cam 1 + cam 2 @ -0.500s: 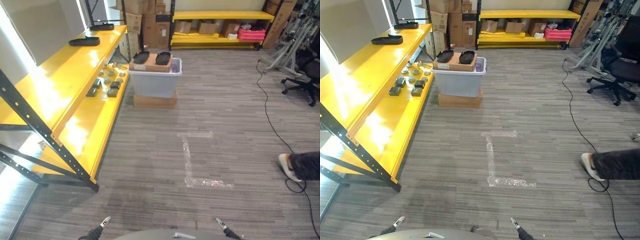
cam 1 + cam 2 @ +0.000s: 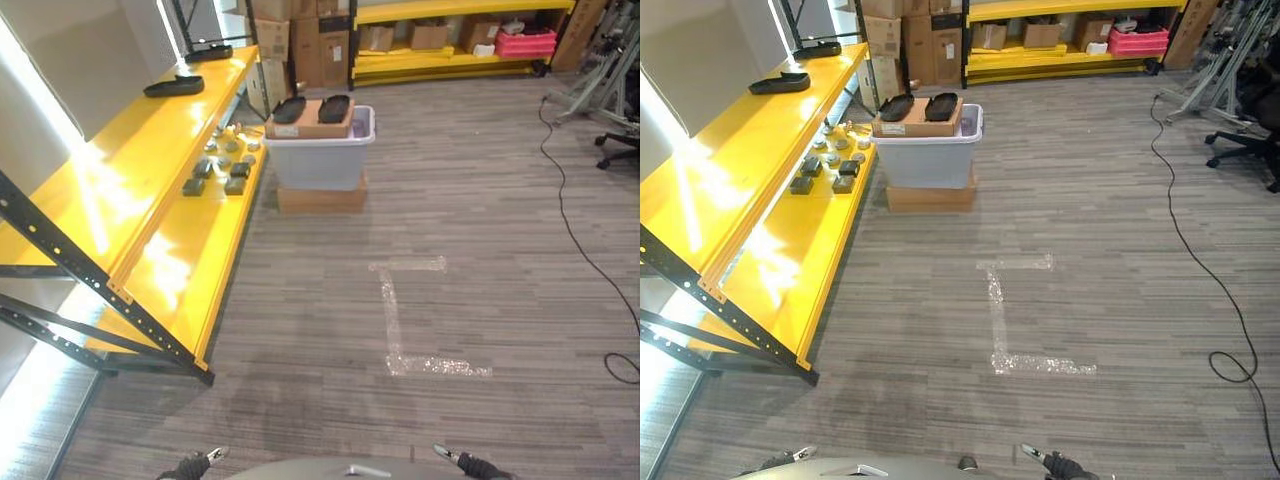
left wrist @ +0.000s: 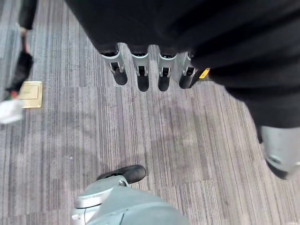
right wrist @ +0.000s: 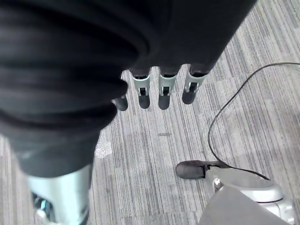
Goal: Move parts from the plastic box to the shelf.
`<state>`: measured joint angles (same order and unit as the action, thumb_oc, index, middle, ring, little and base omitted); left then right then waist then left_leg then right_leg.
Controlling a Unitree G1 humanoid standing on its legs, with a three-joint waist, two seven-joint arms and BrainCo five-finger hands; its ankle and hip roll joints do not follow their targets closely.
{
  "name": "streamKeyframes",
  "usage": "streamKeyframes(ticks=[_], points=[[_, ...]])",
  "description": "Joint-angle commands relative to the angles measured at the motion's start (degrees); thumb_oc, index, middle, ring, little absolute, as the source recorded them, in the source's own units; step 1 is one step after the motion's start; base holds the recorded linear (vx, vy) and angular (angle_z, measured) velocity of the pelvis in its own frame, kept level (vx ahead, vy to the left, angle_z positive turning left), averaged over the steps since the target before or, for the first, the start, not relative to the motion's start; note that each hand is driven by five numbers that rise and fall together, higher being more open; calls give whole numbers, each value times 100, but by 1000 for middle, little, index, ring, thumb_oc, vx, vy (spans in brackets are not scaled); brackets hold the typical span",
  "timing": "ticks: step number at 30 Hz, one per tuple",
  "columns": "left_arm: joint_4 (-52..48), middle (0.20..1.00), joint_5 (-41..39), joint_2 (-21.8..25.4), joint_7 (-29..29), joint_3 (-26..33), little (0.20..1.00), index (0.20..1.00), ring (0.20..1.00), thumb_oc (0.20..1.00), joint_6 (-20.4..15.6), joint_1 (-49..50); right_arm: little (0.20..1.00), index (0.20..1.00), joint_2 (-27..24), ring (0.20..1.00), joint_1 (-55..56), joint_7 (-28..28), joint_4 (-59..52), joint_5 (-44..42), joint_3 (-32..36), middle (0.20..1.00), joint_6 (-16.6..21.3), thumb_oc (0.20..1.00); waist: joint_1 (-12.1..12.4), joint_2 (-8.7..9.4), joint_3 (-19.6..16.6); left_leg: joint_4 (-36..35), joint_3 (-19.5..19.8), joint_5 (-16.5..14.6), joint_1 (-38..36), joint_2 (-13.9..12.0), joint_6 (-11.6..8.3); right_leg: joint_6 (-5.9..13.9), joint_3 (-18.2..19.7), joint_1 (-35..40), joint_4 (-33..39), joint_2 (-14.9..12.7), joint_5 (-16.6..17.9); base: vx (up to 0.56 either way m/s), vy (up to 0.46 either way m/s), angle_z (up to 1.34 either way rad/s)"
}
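Both hands hang empty with fingers relaxed, left hand (image 3: 150,70), right hand (image 4: 161,86). The translucent grey plastic box (image 2: 320,160) sits far ahead of them, beside the long yellow metal shelf (image 2: 150,160) for easy transfer.

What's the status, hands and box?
Left hand and right hand open, empty. Plastic box far ahead beside yellow shelf. Bare carpet between.

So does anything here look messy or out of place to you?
Nothing much. The plastic box sits squarely on a flat cardboard box, with a cardboard carton holding two dark trays across its top. Small parts lie loosely on the yellow shelf. A black cable trails across the carpet.
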<state>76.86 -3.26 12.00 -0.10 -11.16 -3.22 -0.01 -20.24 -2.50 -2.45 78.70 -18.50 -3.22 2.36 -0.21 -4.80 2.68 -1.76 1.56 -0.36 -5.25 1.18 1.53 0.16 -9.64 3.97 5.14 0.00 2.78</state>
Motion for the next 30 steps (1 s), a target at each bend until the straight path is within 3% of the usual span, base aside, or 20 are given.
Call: streamKeyframes(ticks=[1, 9, 14, 20, 30], points=[[240, 1000, 9, 37, 147, 124, 1000, 1000, 1000, 1000, -164, -295, 1000, 1000, 101, 1000, -270, 48, 278, 79, -160, 1000, 107, 1000, -6, 333, -73, -313, 481, -174, -58, -154, -357, 644, 126, 214, -18, -566, -337, 0, 0, 0], [147, 1000, 101, 17, 192, -8, 1000, 1000, 1000, 1000, -205, -312, 1000, 1000, 121, 1000, -320, 134, 248, 262, -277, 1000, 119, 1000, 13, 353, -45, -255, 531, -216, -39, -95, -310, 677, 70, 205, -104, -629, -345, 0, 20, 1], [177, 1000, 89, 50, 217, 29, 1000, 1000, 1000, 1000, -221, -287, 1000, 1000, 174, 1000, -377, 145, 17, 26, -217, 1000, 197, 1000, 3, 384, 43, -111, 470, -314, 33, 0, -195, 741, 244, -16, -430, -726, -362, -16, 121, -3], [154, 1000, 1, 154, 211, 85, 1000, 1000, 1000, 1000, -231, -378, 1000, 1000, 282, 1000, -458, 142, -88, 30, -285, 1000, 240, 1000, -124, 394, 323, 138, 429, -422, 85, 43, -27, 929, 608, -632, -1696, -706, -452, -14, 111, -9], [39, 1000, 66, 227, 339, 106, 1000, 1000, 1000, 1000, -301, -458, 1000, 1000, 348, 1000, -257, 154, -9, 236, -357, 1000, 232, 1000, -12, 491, 88, 146, 361, -539, 38, 163, 18, 855, 496, -251, -905, -816, -443, 64, 28, -9]])
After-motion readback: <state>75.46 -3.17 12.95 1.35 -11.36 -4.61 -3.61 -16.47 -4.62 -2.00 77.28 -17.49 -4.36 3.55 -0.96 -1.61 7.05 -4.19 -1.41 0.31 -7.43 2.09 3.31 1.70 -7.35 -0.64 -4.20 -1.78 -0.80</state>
